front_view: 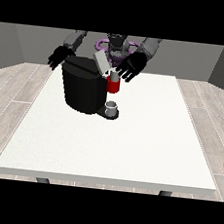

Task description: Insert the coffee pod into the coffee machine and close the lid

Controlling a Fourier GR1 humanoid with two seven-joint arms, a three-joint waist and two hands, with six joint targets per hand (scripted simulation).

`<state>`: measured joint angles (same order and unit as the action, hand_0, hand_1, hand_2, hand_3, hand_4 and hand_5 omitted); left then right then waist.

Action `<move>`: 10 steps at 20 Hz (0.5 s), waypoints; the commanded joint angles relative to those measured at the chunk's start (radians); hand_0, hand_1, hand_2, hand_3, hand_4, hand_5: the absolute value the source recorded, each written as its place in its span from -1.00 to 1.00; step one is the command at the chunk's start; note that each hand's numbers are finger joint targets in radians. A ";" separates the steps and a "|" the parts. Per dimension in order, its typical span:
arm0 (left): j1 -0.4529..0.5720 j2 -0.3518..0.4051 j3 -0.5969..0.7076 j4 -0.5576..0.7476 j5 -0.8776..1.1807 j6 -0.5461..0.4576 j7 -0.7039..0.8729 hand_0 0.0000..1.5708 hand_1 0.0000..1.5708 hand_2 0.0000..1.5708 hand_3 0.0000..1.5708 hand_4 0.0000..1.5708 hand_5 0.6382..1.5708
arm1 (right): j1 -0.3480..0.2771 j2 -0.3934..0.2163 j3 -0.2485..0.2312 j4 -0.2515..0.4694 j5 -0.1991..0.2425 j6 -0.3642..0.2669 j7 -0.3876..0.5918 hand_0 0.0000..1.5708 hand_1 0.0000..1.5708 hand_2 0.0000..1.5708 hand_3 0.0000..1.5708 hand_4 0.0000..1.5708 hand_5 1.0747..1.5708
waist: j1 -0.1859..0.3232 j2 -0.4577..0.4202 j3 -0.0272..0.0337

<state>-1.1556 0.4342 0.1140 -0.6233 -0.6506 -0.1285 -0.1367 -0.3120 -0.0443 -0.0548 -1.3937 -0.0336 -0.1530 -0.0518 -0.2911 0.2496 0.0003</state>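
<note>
Hand at view's right (132,65) fingers spread, over the machine (84,89) (lid (101,62) up); pod not discernible. Hand at view's left (59,57) fingers apart, holding nothing.

No readable text, label or number shows anywhere

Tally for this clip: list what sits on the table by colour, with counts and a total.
Black: 1, the coffee machine with its grey lid raised
Red: 1, the pod holder on the machine's front
Grey: 1, the cup on the machine's base
Total: 3, on the white table
</note>
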 commanded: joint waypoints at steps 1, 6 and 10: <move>-0.061 0.041 0.024 0.025 0.003 -0.037 0.041 0.48 0.48 0.58 0.51 -0.36 1.00 | -0.016 -0.007 0.010 -0.011 -0.011 0.028 0.010 -1.00 -1.00 -1.00 -1.00 -0.44 1.00 | -0.025 0.019 0.0000; -0.010 -0.013 0.009 0.012 -0.005 0.010 0.000 0.56 0.56 0.62 0.53 -0.38 1.00 | -0.011 0.008 -0.009 0.007 -0.004 -0.010 -0.031 -1.00 -1.00 -1.00 -1.00 -0.45 1.00 | 0.006 0.036 -0.0001; -0.019 -0.009 0.016 0.016 -0.004 -0.004 0.020 0.55 0.55 0.61 0.49 -0.38 1.00 | -0.015 -0.037 -0.034 0.017 -0.032 0.038 -0.006 -1.00 -1.00 -1.00 -1.00 -0.43 1.00 | -0.008 0.033 0.0000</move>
<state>-1.1705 0.4334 0.1266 -0.6166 -0.6562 -0.1312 -0.1186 -0.3112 -0.0465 -0.0616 -1.3847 -0.0406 -0.1477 -0.0654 -0.2922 0.2643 0.0014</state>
